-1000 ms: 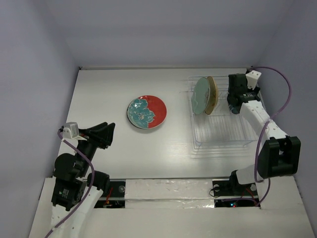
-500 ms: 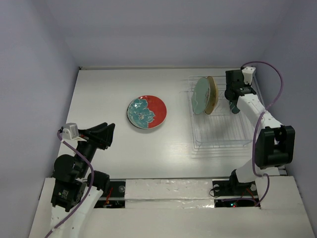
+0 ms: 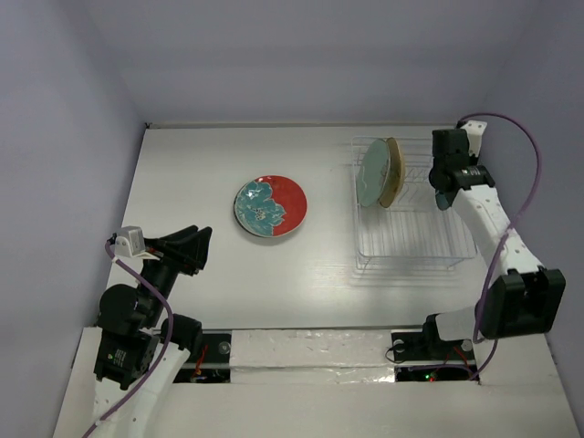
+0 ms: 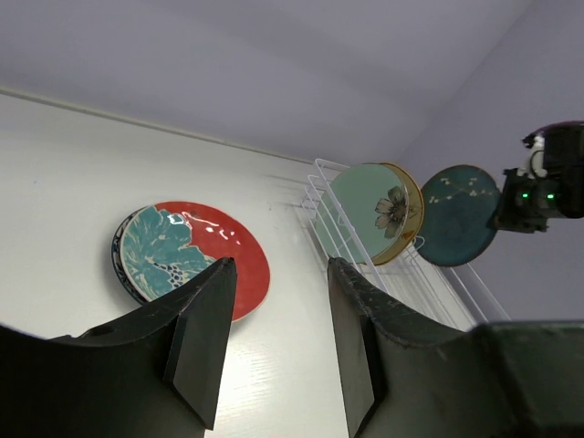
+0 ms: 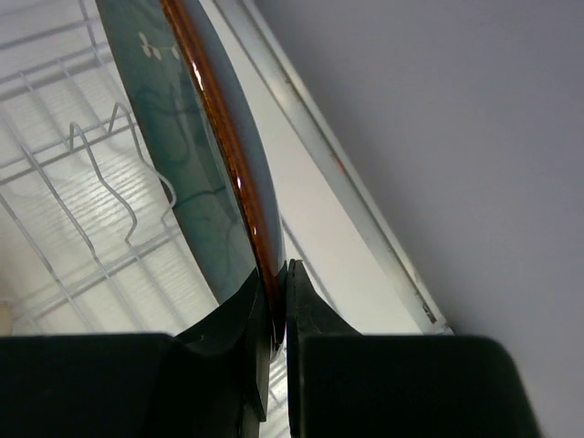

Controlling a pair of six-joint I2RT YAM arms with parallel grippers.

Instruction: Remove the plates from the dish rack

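My right gripper (image 3: pixel 446 187) (image 5: pixel 276 274) is shut on the rim of a dark teal plate (image 5: pixel 196 182) (image 4: pixel 456 214), holding it upright over the far right end of the white wire dish rack (image 3: pixel 415 246). A mint green plate (image 3: pixel 370 175) and a tan plate (image 3: pixel 393 173) stand on edge at the rack's far left. The red-and-teal floral plate (image 3: pixel 271 206) lies flat on the table's middle; a dark rim (image 4: pixel 117 265) peeks out under it. My left gripper (image 3: pixel 196 245) (image 4: pixel 278 265) hangs open over the near left of the table, holding nothing.
The white table (image 3: pixel 201 164) is boxed in by pale walls at the back and both sides. The rack's near half (image 3: pixel 411 255) holds nothing. The right arm's purple cable (image 3: pixel 525 155) loops along the right wall.
My right gripper's jaws have closed on the dark teal plate's rim, and the arm has swung to the right with it. The rack has shifted slightly. The left arm has not moved.
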